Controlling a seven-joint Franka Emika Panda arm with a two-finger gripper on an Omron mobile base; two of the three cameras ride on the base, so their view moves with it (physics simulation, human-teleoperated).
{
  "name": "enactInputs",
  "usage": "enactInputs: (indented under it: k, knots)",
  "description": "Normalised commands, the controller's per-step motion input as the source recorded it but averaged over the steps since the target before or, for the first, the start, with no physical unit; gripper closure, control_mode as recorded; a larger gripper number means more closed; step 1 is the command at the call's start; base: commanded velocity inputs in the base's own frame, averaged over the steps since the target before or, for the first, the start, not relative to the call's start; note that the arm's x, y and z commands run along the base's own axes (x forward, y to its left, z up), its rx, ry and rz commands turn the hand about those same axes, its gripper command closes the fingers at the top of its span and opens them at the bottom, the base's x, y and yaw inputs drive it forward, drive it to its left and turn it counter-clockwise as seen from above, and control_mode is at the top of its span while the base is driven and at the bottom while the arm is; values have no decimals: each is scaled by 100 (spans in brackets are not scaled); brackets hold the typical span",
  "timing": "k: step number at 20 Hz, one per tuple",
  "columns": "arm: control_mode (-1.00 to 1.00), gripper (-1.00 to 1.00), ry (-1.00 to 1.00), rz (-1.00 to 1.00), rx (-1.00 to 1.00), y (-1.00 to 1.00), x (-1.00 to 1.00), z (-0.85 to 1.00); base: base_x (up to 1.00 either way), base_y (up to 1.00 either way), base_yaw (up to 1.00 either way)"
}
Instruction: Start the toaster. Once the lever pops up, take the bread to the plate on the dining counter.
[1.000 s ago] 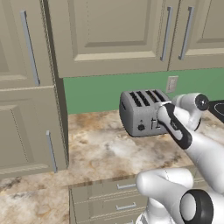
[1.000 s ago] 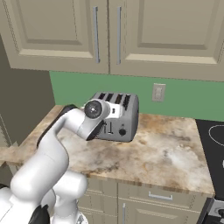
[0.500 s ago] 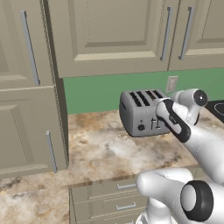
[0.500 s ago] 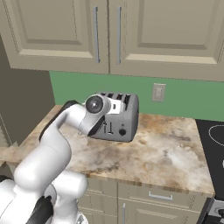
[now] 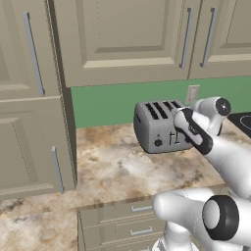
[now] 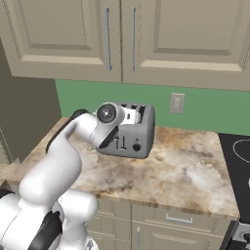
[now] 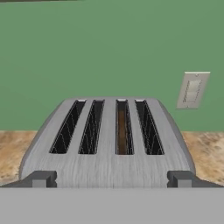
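The toaster (image 5: 159,126) stands on the marbled desk (image 5: 112,171) against the green wall (image 5: 105,104), its knobs and levers facing out. The bread (image 7: 122,132) sits down inside the toaster's third slot from the left in the hand view. The pincer (image 5: 182,138) is at the toaster's top, near the front edge; how far open it is, I cannot tell. An outlet (image 6: 177,103) is on the wall just behind the toaster. Cabinets (image 6: 146,34) hang above it.
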Motion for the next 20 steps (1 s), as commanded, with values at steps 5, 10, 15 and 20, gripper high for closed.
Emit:
enactInputs:
  k: [5, 10, 15, 20]
  knots:
    - [-100, -100, 0, 0, 0, -6, 13, 0, 0, 0, 0]
    - [-100, -100, 0, 0, 0, -15, 11, 0, 0, 0, 0]
    - [-100, -100, 0, 0, 0, -16, 7, 0, 0, 0, 0]
    - [-100, -100, 0, 0, 0, -6, 6, 0, 0, 0, 0]
